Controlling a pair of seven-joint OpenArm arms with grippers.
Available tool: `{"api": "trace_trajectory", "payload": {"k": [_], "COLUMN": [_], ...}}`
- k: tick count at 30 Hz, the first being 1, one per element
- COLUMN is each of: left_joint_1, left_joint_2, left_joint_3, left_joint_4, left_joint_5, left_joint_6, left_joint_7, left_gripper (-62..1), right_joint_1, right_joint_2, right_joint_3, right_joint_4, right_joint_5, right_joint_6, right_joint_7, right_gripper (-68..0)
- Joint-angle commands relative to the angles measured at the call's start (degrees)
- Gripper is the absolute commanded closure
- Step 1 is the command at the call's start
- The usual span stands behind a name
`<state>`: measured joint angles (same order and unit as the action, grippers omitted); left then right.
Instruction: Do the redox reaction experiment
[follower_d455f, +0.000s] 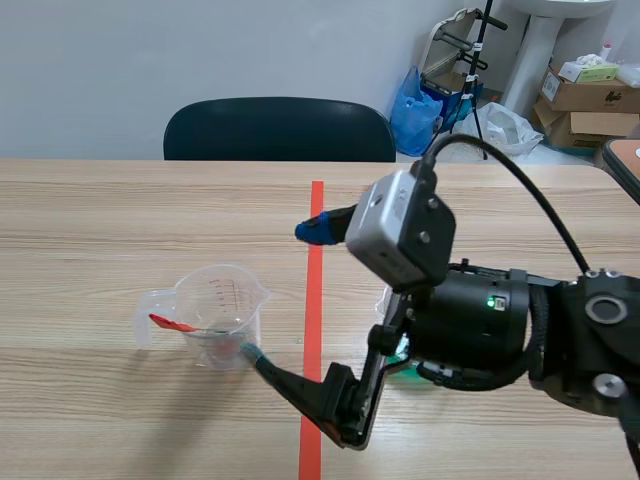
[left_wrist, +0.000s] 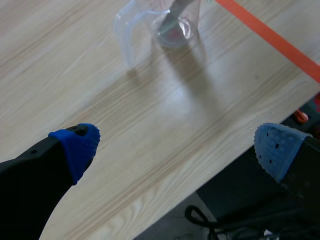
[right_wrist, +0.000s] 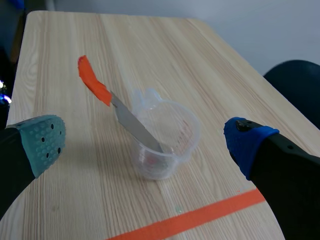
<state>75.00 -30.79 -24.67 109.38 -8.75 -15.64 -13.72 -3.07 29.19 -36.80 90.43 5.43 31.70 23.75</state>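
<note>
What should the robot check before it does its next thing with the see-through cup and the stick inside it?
1. Measuring cup stands upright on the table: ok.
2. Stirrer sits in the cup, orange handle leaning out over the rim: ok.
3. Right gripper is open, with the cup ahead between its fingers: ok.
4. Left gripper is open, holds nothing and is back from the cup: ok.
5. Enough liquid in the cup: cannot tell.

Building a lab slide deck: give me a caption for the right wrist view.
Open right hand facing a clear cup with an orange-handled spatula leaning inside, on a wooden table.
</note>
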Motion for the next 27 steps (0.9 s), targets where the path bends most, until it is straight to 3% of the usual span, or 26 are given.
{"api": "trace_trajectory", "payload": {"k": [1,6,14,21,24,27], "left_joint_1": [0.44,0.44,0.44,0.44,0.44,0.44], "left_joint_2": [0.42,0.46,0.37,0.42,0.44,0.44], "left_joint_3": [-0.44,-1.25,-1.25,-1.25,-1.16,-1.07], "left_joint_4": [0.92,0.87,0.15,0.15,0.13,0.13], "left_joint_5": [0.61,2.47,2.38,2.38,2.38,2.4], "left_joint_6": [0.35,1.49,1.57,1.57,2.21,2.21], "left_joint_7": [-1.62,-6.49,-6.51,-7.67,-7.45,-7.45], "left_gripper": [-62.3,-62.3,-62.3,-62.3,-62.3,-62.3], "right_joint_1": [1.62,5.11,10.03,12.35,12.48,12.46], "right_joint_2": [-1.57,-5.27,-10.43,-11.89,-11.89,-11.87], "right_joint_3": [-0.7,-4.48,-9.35,-10.54,-10.54,-10.54], "right_joint_4": [-0.66,-5.46,-9.64,-10.32,-10.32,-10.32], "right_joint_5": [-0.5,-2.84,-5.49,-5.44,-5.44,-5.46], "right_joint_6": [-0.42,-0.83,-3.56,-6.47,-8.15,-8.13], "right_joint_7": [0.68,2.16,2.1,0.55,0.61,0.59], "right_gripper": [-67.9,-67.9,-67.9,-67.9,-58.2,-47.4]}}
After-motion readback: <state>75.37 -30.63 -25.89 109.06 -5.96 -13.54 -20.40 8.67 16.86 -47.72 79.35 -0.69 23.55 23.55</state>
